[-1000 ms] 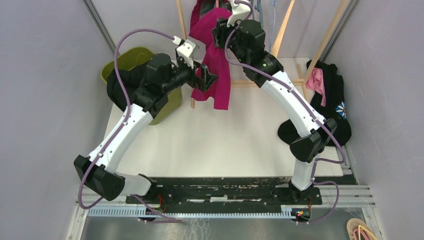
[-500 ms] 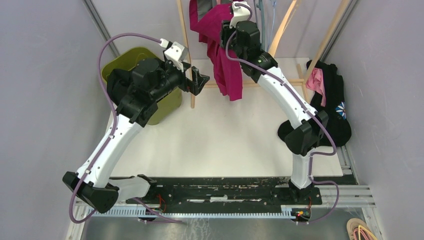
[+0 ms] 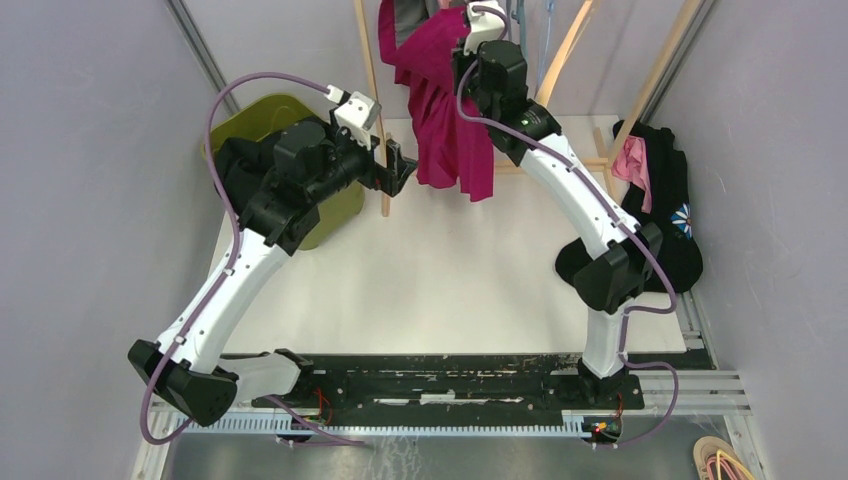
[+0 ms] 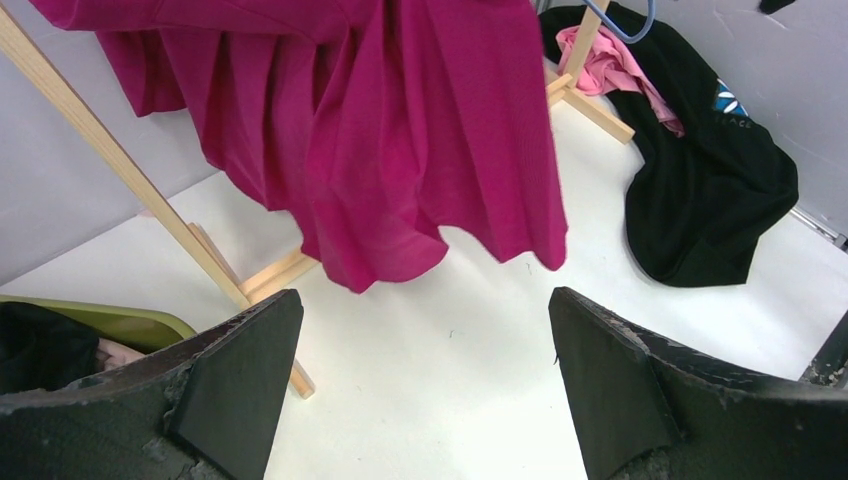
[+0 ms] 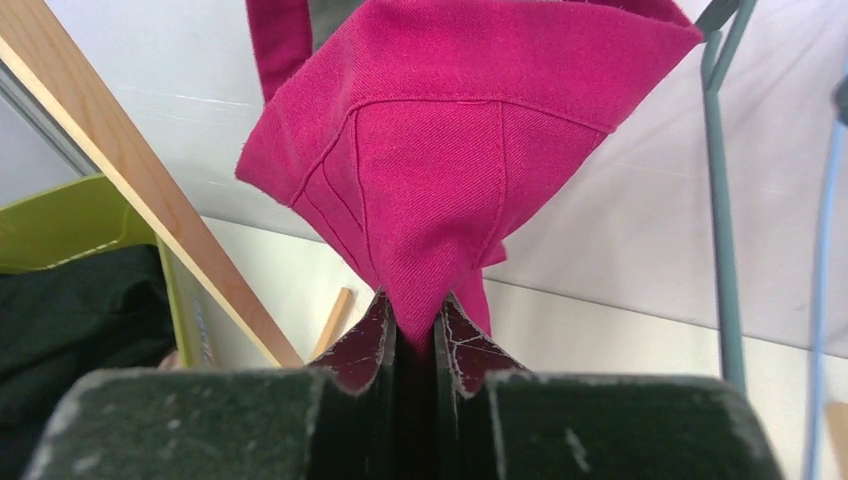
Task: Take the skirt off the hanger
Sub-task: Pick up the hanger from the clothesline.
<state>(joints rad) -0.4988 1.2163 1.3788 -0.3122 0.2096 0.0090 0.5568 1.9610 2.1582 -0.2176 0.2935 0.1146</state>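
right wrist view: the skirt (image 5: 450,170) hangs just above the right claw (image 5: 412,337), a fold pinched between its closed jaws. left claw (image 4: 422,300) gapes empty below the hem. thin pinch could slip when pulled.

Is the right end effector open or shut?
Shut: the right end effector pinches a fold of the skirt, jaws nearly touching.
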